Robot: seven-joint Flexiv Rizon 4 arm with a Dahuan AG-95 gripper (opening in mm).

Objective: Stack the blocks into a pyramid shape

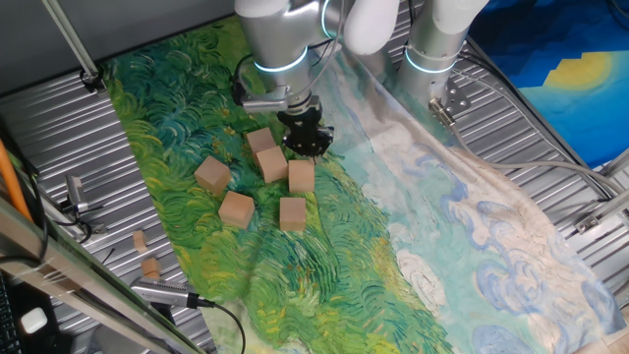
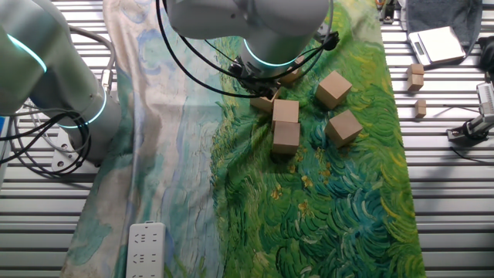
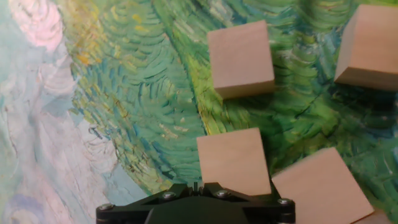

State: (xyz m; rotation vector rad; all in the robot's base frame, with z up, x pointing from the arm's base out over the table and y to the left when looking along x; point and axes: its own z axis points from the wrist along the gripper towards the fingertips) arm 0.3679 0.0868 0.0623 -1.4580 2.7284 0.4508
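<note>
One fixed view looked down from high on one side; the other fixed view faced it from across the surface, seemingly opposite. Both took in the light-brown wooden cubes [image 1: 271, 163] [image 2: 285, 124] on the green painted cloth [image 1: 324, 265] [image 2: 332, 201]. The hand view hung close above them, facing down at a slight tilt.

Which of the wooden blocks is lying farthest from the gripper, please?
The block out alone at the group's outer edge, nearest the small wooden bits; the other blocks lie closer to the gripper.

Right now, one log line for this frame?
stage: pre-grasp | gripper: low beside block cluster, jaw closed | blocks: six, all on cloth, none stacked | pyramid: not started
</note>
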